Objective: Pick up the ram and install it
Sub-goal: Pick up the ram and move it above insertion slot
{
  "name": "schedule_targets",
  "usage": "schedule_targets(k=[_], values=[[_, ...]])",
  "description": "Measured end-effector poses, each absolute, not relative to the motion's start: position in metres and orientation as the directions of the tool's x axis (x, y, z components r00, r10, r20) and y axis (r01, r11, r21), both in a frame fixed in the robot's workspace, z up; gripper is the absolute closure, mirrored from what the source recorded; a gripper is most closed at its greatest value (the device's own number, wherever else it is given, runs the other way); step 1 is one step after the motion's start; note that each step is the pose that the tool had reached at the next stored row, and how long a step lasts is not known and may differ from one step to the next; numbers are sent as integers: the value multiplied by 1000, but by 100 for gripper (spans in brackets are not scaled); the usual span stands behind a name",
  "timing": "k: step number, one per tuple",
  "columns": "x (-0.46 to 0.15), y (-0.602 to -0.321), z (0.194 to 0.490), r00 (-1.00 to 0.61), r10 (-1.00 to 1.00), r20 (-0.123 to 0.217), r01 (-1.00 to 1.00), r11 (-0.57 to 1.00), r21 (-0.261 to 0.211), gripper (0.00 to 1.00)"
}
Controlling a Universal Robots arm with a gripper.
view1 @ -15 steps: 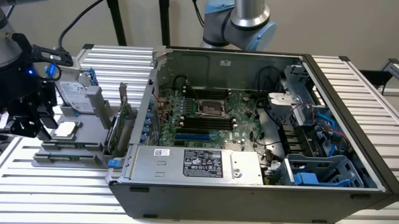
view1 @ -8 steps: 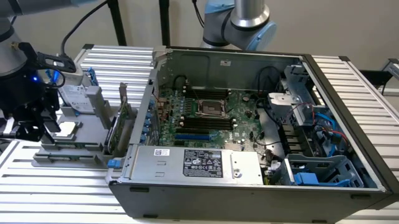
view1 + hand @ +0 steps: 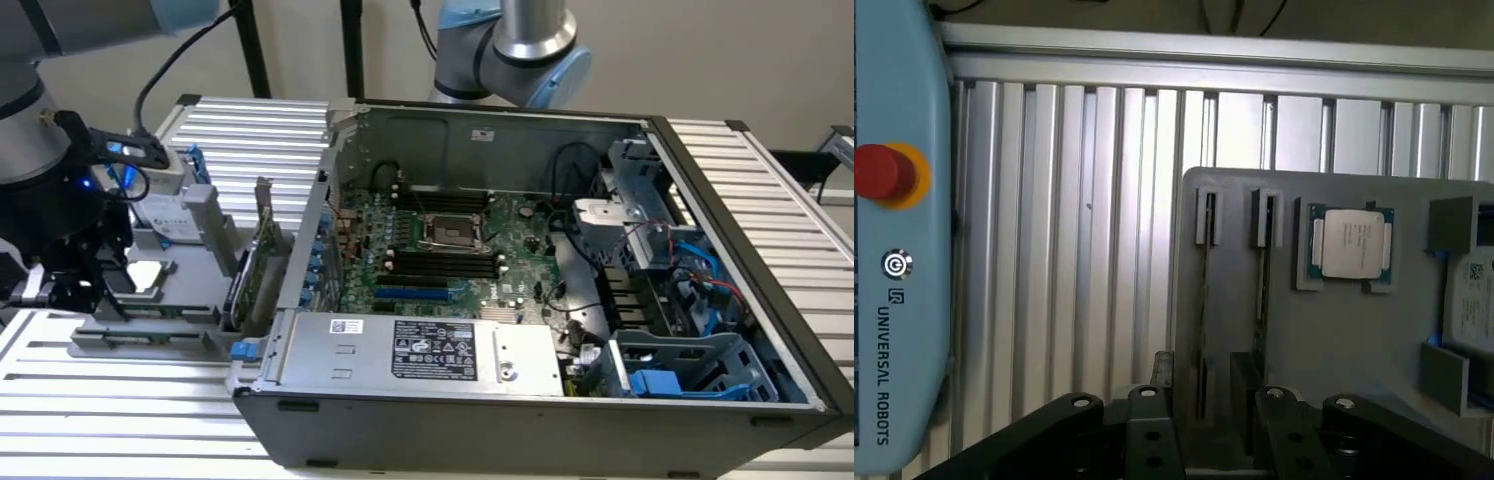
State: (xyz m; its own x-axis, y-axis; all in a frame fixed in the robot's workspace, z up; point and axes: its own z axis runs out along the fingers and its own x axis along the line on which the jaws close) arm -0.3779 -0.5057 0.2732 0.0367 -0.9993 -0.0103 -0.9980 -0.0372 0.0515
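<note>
Two ram sticks stand on edge in slots of a grey holder tray (image 3: 1334,330); in the wrist view they appear as thin dark lines, one ram (image 3: 1204,300) and a second stick (image 3: 1261,290) beside it. My gripper (image 3: 1204,385) is open just above the tray. Its black fingers (image 3: 1162,375) straddle the end of the first ram without touching it. In the exterior view the gripper (image 3: 74,295) hangs over the tray (image 3: 147,340) at the exterior view's left, beside the open computer case (image 3: 534,400). The motherboard (image 3: 454,250) with its black memory slots (image 3: 441,265) lies inside.
A square silver processor (image 3: 1351,243) sits on the tray, and an upright green expansion card (image 3: 260,265) stands between tray and case. A blue teach pendant (image 3: 894,300) with a red stop button (image 3: 882,172) lies on the ribbed aluminium table (image 3: 1074,250). A power supply (image 3: 414,350) fills the case's front.
</note>
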Motion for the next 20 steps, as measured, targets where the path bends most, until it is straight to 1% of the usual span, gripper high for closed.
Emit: schedule_targets(k=[8,20], values=[[-378,-506,259,68,-998,-10,-996,-69,50,64],[-378,-506,237,71,-997,-11,-996,-72,47,64]])
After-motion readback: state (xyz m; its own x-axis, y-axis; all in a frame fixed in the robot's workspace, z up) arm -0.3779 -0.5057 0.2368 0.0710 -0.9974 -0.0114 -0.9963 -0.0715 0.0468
